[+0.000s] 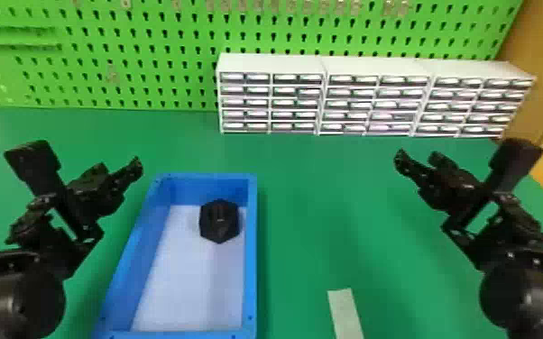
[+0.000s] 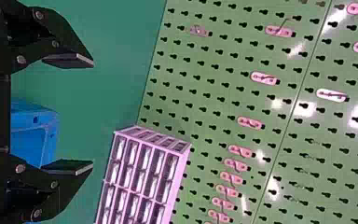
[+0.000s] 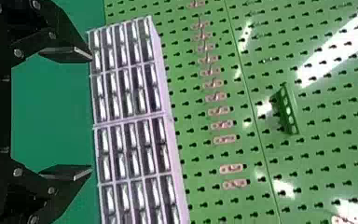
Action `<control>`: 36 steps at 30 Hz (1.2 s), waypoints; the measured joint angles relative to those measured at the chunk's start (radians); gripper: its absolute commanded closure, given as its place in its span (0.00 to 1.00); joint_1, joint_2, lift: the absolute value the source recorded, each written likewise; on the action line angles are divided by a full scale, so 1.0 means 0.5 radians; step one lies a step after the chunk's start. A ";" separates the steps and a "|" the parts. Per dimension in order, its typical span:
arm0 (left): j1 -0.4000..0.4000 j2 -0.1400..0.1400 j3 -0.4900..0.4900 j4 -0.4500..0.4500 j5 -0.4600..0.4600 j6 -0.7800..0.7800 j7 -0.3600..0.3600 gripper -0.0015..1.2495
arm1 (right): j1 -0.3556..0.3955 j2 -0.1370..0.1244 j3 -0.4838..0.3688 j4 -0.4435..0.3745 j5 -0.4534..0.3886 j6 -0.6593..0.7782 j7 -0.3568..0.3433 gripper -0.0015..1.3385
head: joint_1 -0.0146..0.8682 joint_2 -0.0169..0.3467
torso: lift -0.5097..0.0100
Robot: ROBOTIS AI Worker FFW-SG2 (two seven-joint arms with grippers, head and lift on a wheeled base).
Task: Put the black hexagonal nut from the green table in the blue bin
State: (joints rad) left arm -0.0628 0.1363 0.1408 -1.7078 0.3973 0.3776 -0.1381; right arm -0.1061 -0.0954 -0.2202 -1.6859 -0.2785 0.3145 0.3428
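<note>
Left end effector point(image 1: 118, 169) and right end effector point(image 1: 419, 158) both spread wide, green counter point(image 1: 311, 189) beneath, white drawer units point(image 1: 374, 65) along its back edge, blue bin point(image 1: 250, 261) toward its left edge, black hexagonal nut point(image 1: 219, 222) inside, near the bin's far right corner.

You had bright light across the green bench point(image 1: 311, 189), white glare patching the pegboard point(image 3: 205, 156) in both wrist views, and faint shadow inside the blue bin point(image 1: 251, 252).
</note>
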 measured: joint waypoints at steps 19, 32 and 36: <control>-0.002 0.001 0.063 -0.019 0.000 -0.008 0.000 0.38 | 0.110 0.055 -0.274 -0.020 0.040 0.000 0.014 0.24 | 0.80 0.07 | 0.79; -0.016 0.000 0.067 -0.023 0.003 -0.026 0.000 0.38 | 0.139 0.055 -0.357 -0.043 0.045 0.000 0.014 0.24 | 0.80 0.07 | 0.79; -0.018 0.000 0.065 -0.027 0.006 -0.030 0.000 0.38 | 0.144 0.066 -0.378 -0.053 0.047 0.000 0.014 0.24 | 0.80 0.07 | 0.79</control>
State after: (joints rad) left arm -0.0721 0.1364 0.1734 -1.7215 0.4001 0.3628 -0.1381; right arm -0.0340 -0.0623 -0.4091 -1.7125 -0.2548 0.3144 0.3497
